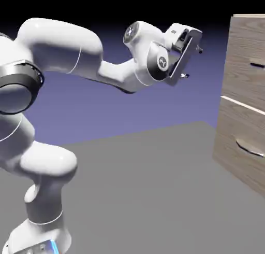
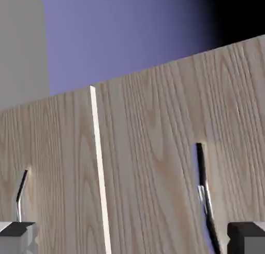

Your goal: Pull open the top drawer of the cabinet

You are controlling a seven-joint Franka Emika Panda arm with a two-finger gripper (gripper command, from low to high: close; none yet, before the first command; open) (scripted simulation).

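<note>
1. Top drawer [image 1: 247,61]: in the exterior view it is the upper wood panel of the cabinet [image 1: 243,159], which stands at the right edge of the grey table [image 1: 145,185]. It looks shut, level with the cabinet's front.
2. A thin dark bar handle [image 1: 257,65] sits on the top drawer, close to the picture's right edge.
3. A pale seam [image 1: 243,104] runs under the top drawer. Below it is the lower panel [image 1: 240,149] with a curved handle [image 1: 250,148].
4. The white arm [image 1: 62,56] bends up from the lower left and reaches to the right.
5. The gripper [image 1: 192,62] is up high, level with the top drawer, and points at it. It is well apart from the cabinet and touches nothing.
6. Its two fingers stand wide apart, and nothing is between them.
7. In the hand view the picture is rolled on its side. The wood of the cabinet [image 2: 145,206] fills the lower part.
8. The pale seam [image 2: 98,170] runs up and down here. The top drawer [image 2: 165,144] is on the right of it and the lower panel [image 2: 52,154] is on the left.
9. The dark bar handle [image 2: 203,191] shows at the lower right, and the curved handle [image 2: 20,193] at the lower left.
10. The two grey fingertips [image 2: 15,236] sit in the bottom corners, far apart. Nothing is held between them.
</note>
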